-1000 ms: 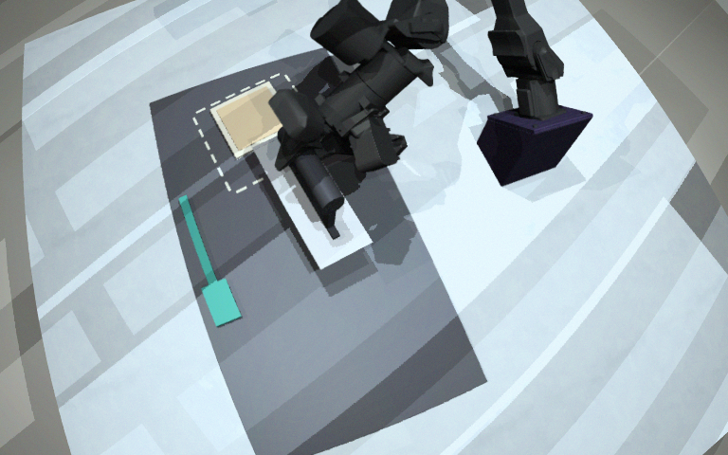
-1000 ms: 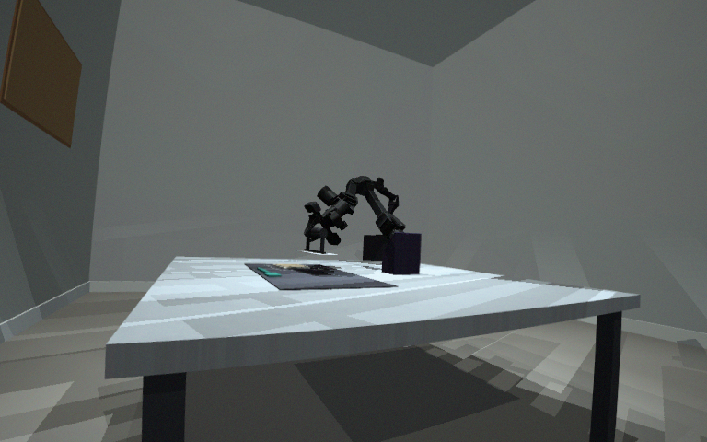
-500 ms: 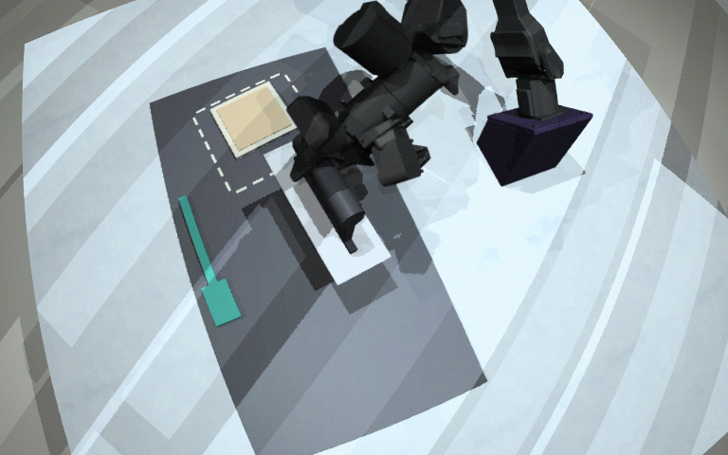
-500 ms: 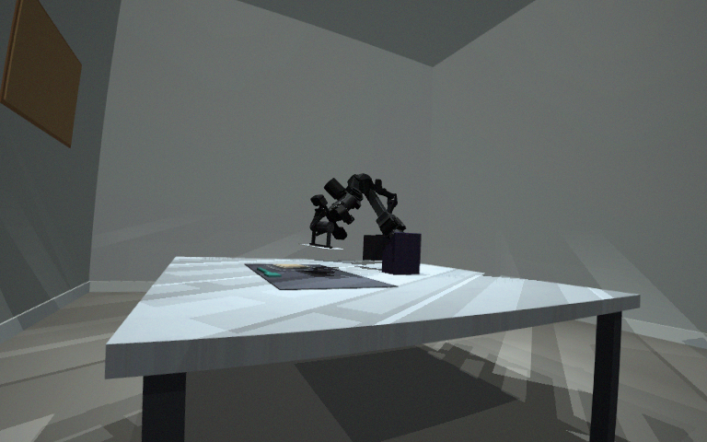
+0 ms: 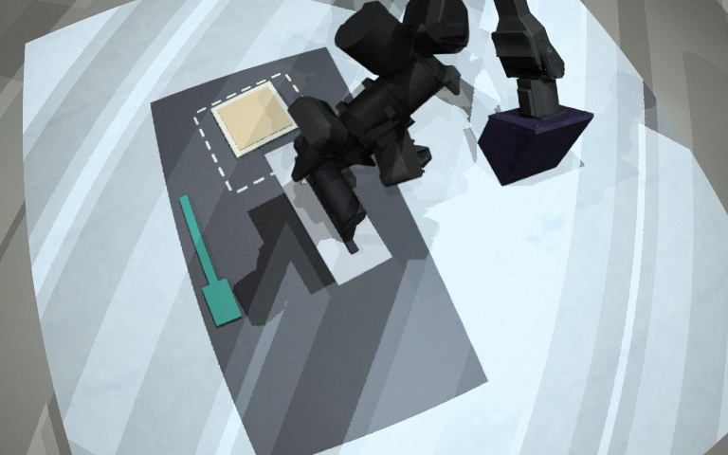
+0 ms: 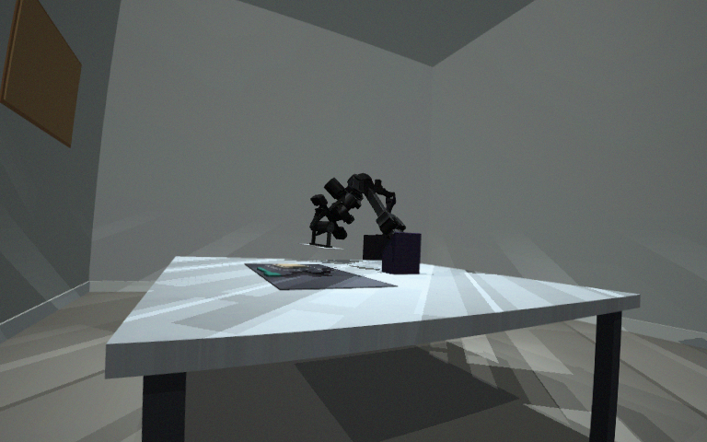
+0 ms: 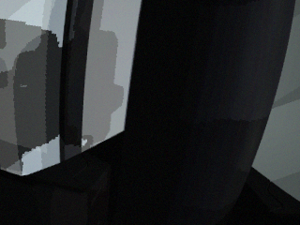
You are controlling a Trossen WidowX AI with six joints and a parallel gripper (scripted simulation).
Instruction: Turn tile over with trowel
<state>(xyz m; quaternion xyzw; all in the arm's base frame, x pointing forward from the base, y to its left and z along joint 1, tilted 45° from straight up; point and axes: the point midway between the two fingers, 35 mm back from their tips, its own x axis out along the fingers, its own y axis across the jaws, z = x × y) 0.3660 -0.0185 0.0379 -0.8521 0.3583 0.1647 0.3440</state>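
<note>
The tile [image 5: 255,118] [image 6: 291,266] lies flat on the mat [image 5: 375,370] [image 6: 339,282], its plain-looking tan face with a cream border up. It appears inside the dashed outline [image 5: 200,111], close to its upper edge; its underside is hidden. My gripper [image 6: 320,245] is shut on the dark handle bar of the small trowel. The trowel's flat white blade [image 5: 366,263] [image 7: 103,70] is held level above the mat, beside the tile and apart from it. In the top view, the arm hides part of the blade and of the outline's right side.
A teal paddle-shaped tool [image 5: 221,305] [image 6: 269,272] lies flat along the mat's left edge. The arm reaches in from the purple base block [image 5: 531,147] [image 6: 401,253] on the table [image 5: 542,257] [image 6: 208,325], and its links hang over the mat's upper right side.
</note>
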